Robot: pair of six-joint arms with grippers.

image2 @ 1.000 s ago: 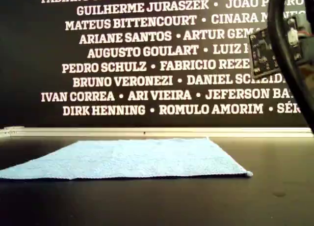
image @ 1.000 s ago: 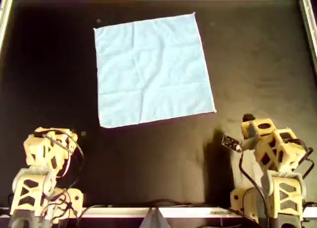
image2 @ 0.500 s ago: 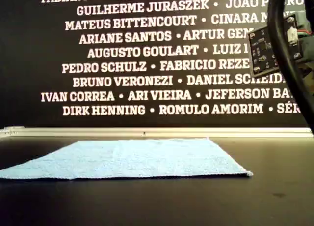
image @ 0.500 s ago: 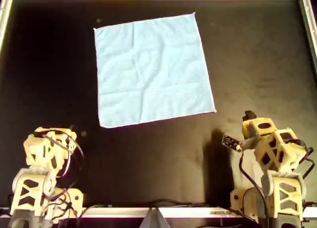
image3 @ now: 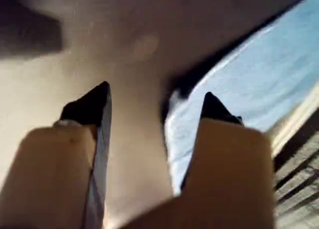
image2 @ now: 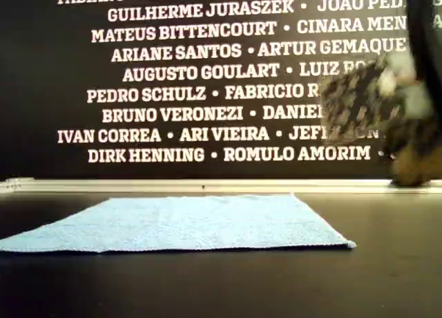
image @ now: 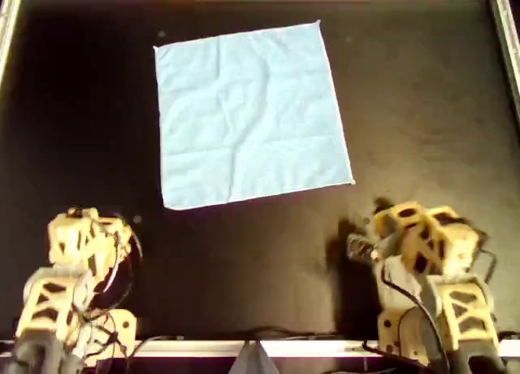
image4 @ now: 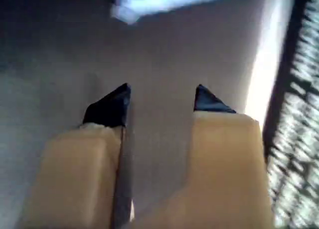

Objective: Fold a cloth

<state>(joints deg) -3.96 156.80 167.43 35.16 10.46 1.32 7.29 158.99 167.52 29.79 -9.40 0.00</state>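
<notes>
- I see the cloth (image: pixel 250 114) spread flat on the black bench (image: pixel 422 97), toward 12 o'clock in the overhead view, untouched.
- My left end effector (image3: pixel 155 103) has its jaws apart with nothing between them; in the overhead view its arm sits near 7 o'clock, and the cloth lies well apart toward 1 o'clock from it.
- My right end effector (image4: pixel 160 98) is also spread and empty, near 5 o'clock overhead; the cloth's nearest corner lies toward 11 o'clock from it.
</notes>
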